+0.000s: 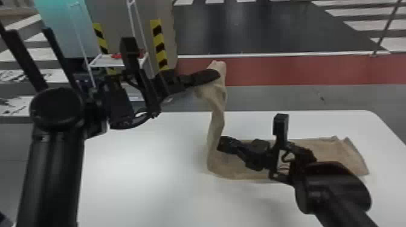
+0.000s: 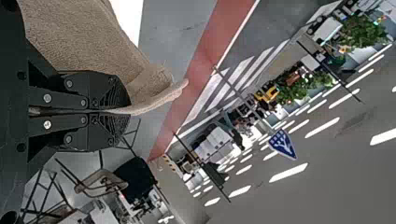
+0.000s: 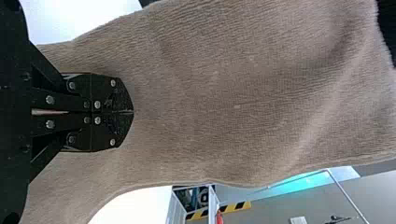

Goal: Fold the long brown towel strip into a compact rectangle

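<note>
Brown, soft-looking cloth makes up the towel strip [image 1: 329, 154], part of it lying on the white table [image 1: 136, 187] and part lifted. Taking twelve as the far side in the head view, the flat length runs from the middle of the table out toward three o'clock, where its end looks a little rumpled. From the bend at the table's middle, the strip climbs toward twelve, and its raised end stands above and past the far edge.

The left tool [image 1: 213, 76], its arm coming in from between seven and eight o'clock, has its two fingers closed on that raised end, and a bit of cloth pokes out past the tips (a neat little pinch). The right tool [image 1: 223, 144], from around five o'clock, is just toward three from the rising cloth, low by the bend. Its fingers are pressed together, with towel behind them in the right wrist view; I can't tell whether the tips touch it.
</note>
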You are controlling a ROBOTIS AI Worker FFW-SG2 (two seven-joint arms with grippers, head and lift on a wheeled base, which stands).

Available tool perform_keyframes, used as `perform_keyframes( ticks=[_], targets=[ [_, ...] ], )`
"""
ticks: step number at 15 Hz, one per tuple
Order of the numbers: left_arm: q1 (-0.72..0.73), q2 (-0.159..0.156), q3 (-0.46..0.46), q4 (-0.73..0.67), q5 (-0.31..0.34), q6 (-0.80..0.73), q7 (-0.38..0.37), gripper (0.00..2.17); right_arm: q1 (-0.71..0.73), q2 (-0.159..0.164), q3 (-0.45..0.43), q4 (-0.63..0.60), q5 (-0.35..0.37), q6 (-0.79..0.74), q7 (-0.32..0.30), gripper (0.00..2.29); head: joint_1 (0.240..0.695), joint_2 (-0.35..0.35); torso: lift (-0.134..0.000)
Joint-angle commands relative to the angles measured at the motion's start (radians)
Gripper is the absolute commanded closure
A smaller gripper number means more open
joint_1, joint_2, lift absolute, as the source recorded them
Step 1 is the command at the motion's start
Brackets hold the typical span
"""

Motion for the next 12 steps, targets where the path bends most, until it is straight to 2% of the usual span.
perform_keyframes(
  ticks=[1,2,3,6,7,9,10,12],
  targets=[
    [0.031,-0.007,-0.01,-0.003,-0.006,-0.002,0.012,1.38,0.096,0.001,-0.047,-0.129,0.025,0.032,-0.019,0.36,0.609,0.091,-0.128],
    [0.045,-0.013,-0.017,-0.006,-0.025,-0.002,0.015,1.38,0.14,-0.034,-0.084,-0.198,0.022,0.059,-0.031,0.05,0.617,0.087,-0.128],
    [0.051,-0.023,-0.026,-0.008,-0.046,-0.005,0.018,1.38,0.175,-0.064,-0.127,-0.248,0.014,0.084,-0.035,0.01,0.625,0.081,-0.128],
    [0.077,-0.081,-0.053,-0.006,-0.089,-0.051,0.035,1.38,0.283,-0.132,-0.315,-0.389,0.002,0.114,-0.035,0.03,0.648,0.009,-0.128],
    [0.089,-0.099,-0.069,-0.006,-0.117,-0.075,0.036,1.38,0.317,-0.147,-0.386,-0.432,0.0,0.114,-0.035,0.03,0.651,-0.059,-0.128],
    [0.109,-0.132,-0.096,-0.008,-0.154,-0.1,0.047,1.38,0.356,-0.187,-0.501,-0.462,-0.044,0.108,-0.037,0.04,0.649,-0.121,-0.128],
    [0.125,-0.145,-0.124,-0.008,-0.18,-0.146,0.055,1.38,0.373,-0.213,-0.536,-0.47,-0.07,0.105,-0.046,0.04,0.647,-0.153,-0.128],
    [0.157,-0.145,-0.218,-0.003,-0.224,-0.302,0.081,1.38,0.401,-0.258,-0.585,-0.472,-0.1,0.096,-0.048,0.05,0.645,-0.23,-0.128]
  ],
)
